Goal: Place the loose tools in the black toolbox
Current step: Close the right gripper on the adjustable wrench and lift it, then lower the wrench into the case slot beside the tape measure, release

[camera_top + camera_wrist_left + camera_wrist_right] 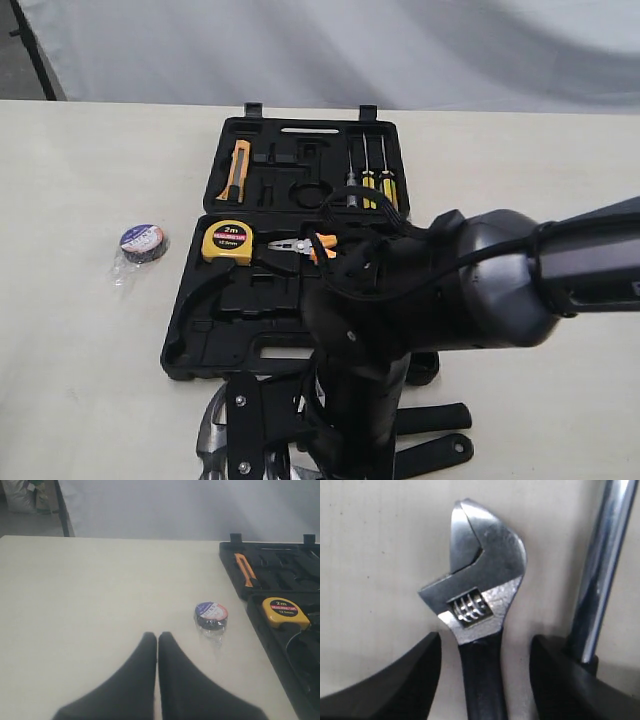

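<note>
Right hand [485, 641] part open, straddling a silver adjustable wrench with black handle [480, 580], flat on the pale bench [370, 555] and clear of both fingers. Beside one finger, the steel shaft of a claw hammer [600, 565]. Left hand [157, 639] pressed together, empty. Ahead of it, a small black tape roll in clear wrapper [211, 616], label unreadable. Further off, an open black moulded toolbox [185, 350] holding a yellow tape measure [284, 611] marked "2m".

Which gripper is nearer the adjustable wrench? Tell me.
Right. The right gripper straddles the adjustable wrench; the left gripper is shut near the tape roll, wrench outside its view.
</note>
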You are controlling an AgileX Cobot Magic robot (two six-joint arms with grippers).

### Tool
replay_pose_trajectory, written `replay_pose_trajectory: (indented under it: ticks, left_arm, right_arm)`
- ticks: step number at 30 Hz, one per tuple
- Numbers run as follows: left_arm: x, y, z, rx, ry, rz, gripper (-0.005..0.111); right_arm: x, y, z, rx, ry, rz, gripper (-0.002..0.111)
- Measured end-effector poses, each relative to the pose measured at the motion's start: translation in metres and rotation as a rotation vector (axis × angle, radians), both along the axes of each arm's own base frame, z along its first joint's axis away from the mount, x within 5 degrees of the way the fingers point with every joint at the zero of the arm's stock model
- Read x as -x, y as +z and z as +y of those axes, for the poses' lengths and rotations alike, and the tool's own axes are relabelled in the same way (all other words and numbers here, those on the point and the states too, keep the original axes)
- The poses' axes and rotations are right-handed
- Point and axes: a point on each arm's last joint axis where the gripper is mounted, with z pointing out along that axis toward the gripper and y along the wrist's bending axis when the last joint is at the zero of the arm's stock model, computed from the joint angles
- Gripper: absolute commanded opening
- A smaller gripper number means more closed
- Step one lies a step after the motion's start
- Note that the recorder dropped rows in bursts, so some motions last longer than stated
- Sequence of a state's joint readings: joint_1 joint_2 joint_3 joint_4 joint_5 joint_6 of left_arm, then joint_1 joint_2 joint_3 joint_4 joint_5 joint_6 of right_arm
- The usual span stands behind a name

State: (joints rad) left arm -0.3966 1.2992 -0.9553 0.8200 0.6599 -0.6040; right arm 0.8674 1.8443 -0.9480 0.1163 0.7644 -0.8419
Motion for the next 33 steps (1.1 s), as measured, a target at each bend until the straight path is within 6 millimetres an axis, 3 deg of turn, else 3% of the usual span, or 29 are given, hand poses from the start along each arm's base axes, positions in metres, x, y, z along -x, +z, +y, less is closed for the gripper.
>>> replay_pose_trajectory:
  ticks: [3,6,7,18,22,28,33]
  left_arm:
    - [0.0,0.0,0.0,0.0,0.0,0.0,0.001]
    - [0.0,0.0,0.0,0.0,0.0,0.0,0.001]
    - [0.0,0.0,0.0,0.0,0.0,0.0,0.001]
    - [0.0,0.0,0.0,0.0,0.0,0.0,0.001]
    - [0.0,0.0,0.0,0.0,0.0,0.0,0.001]
    - [0.0,0.0,0.0,0.0,0.0,0.0,0.001]
    - [0.0,0.0,0.0,0.0,0.0,0.0,0.001]
  right_arm:
    - [-0.001,-0.004,0.002,0.002,0.0,0.002,0.04]
    - [-0.002,-0.005,0.003,0.002,0.004,-0.001,0.005]
    - [-0.003,-0.005,0.003,0.001,0.008,-0.004,0.0]
    - [0.001,-0.002,0.0,0.033,0.059,0.034,-0.001]
    - [-0.002,0.021,0.006,0.039,0.074,0.05,-0.001]
    - [-0.025,0.069,0.027,0.002,0.1,-0.044,-0.001]
    - [-0.065,0.087,0.018,-0.033,-0.012,-0.103,-0.001]
